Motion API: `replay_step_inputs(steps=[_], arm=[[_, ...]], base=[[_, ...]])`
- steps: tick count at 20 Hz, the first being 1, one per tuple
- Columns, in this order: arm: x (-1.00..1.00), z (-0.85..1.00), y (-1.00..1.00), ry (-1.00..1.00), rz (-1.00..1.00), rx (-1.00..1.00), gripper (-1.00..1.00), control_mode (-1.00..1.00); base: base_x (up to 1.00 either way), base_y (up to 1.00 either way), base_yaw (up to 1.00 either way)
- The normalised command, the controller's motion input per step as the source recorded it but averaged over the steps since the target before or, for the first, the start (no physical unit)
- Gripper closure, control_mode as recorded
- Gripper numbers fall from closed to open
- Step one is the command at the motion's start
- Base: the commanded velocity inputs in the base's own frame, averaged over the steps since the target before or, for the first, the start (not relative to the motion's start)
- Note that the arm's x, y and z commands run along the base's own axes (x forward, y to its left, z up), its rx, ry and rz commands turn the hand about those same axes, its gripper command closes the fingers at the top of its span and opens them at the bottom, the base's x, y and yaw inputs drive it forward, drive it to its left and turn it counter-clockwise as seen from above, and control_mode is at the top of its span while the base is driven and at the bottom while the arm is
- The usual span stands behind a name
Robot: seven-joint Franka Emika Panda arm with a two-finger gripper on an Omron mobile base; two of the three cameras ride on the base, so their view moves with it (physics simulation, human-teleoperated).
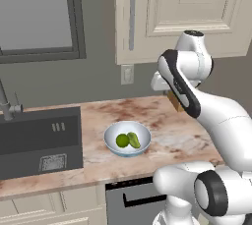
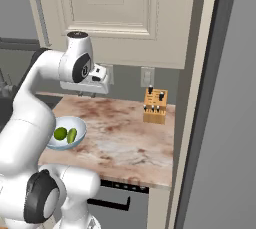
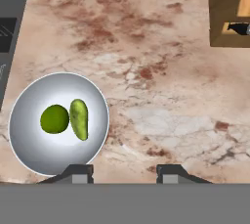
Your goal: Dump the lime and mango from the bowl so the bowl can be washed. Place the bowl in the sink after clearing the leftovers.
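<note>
**Reaching for the bowl, fruit not yet dumped**

The gripper (image 3: pixel 124 174) hangs high, jaws apart and empty. The bowl (image 3: pixel 29 154) sits on the counter (image 3: pixel 161 96) below and left of the jaws, holding the lime (image 3: pixel 54 119) and the mango (image 3: pixel 79 119) side by side. Next, I judge, comes a descent leftward onto the rim.

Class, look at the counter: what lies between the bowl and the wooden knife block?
Nothing: in the hand view, only bare marbled counter lies between the bowl and the knife block. The right base view agrees.
</note>
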Motion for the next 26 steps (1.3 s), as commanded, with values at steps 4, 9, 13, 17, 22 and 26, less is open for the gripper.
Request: replay_step_inputs(steps=[4,9,13,17,22,26], arm=[[-0.07,-0.02,0.02,0.00,-0.01,0.04,-1.00,-1.00],[-0.12,-0.51,0.14,0.03,-0.02,0.00,-1.00,-1.00],[0.00,-1.00,0.24,0.16,0.00,0.00,-1.00,-1.00],[0.00,-1.00,0.17,0.19,0.00,0.00,-1.00,-1.00],[0.15,-0.69,0.15,0.12,0.00,0.00,-1.00,-1.00],[0.30,-0.40,0.25,0.09,0.00,0.00,-1.00,-1.00]], base=[[0.00,0.00,0.00],[0.00,0.00,0.00],[0.00,0.00,0.00],[0.00,0.00,0.00],[0.00,0.00,0.00],[0.00,0.00,0.00]])
